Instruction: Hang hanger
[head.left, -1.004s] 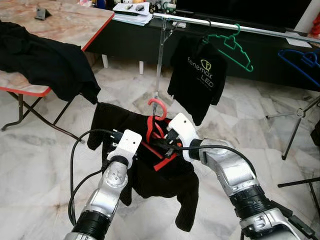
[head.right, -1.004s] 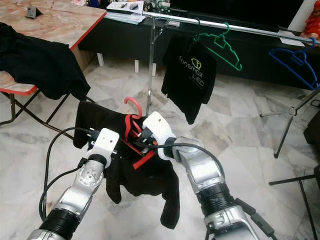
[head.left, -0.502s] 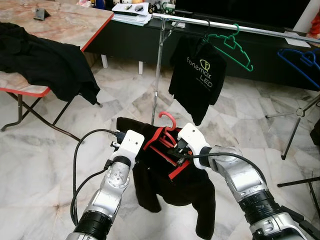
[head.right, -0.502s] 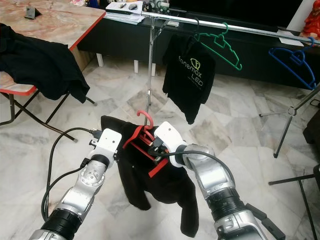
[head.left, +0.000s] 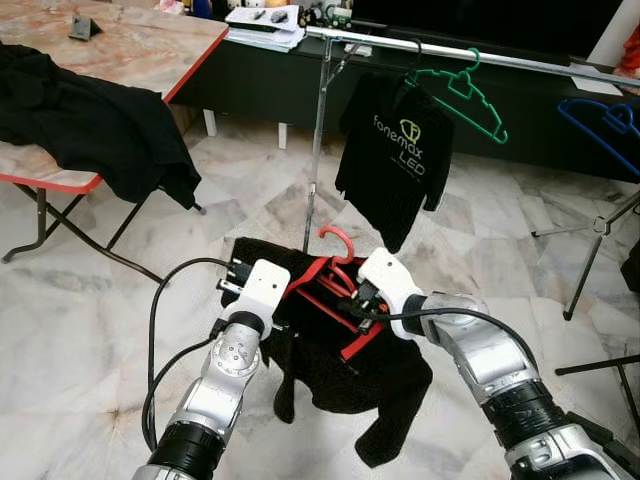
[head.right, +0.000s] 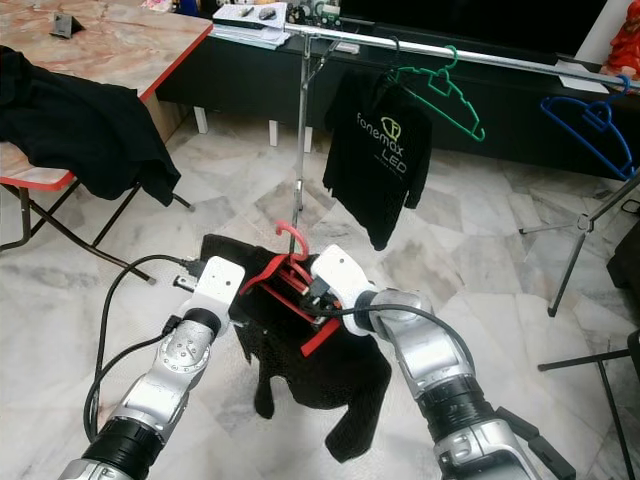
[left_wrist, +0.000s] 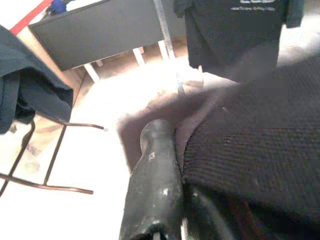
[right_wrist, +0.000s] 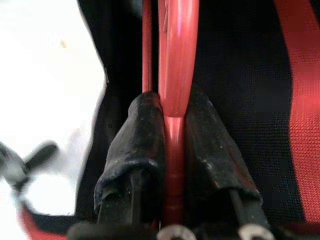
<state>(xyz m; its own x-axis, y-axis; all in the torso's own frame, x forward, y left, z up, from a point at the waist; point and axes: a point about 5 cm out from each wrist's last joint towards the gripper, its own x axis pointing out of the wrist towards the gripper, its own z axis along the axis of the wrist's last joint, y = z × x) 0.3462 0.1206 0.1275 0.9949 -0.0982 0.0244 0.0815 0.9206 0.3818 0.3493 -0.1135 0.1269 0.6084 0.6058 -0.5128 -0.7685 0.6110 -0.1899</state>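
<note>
A red hanger (head.left: 338, 240) with a black knit garment (head.left: 340, 370) draped on it hangs between my two grippers, low over the floor in front of the clothes rail (head.left: 450, 48). My right gripper (head.left: 352, 300) is shut on the hanger's red bar (right_wrist: 177, 50), and both fingers (right_wrist: 142, 135) press against it. My left gripper (head.left: 288, 303) holds the garment's left side. One of its fingers (left_wrist: 155, 165) lies against the knit cloth (left_wrist: 250, 150); the other is hidden under it. The hook points up, well below the rail.
On the rail hang a black printed T-shirt (head.left: 395, 150), a green hanger (head.left: 465, 90) and a blue hanger (head.left: 600, 125). A folding table (head.left: 150, 50) with black clothes (head.left: 90, 120) stands at the left. Stand legs (head.left: 590, 260) cross the floor at the right.
My right gripper has carried the hanger and garment slightly right and lower. The garment's loose lower part has swung and bunched up.
</note>
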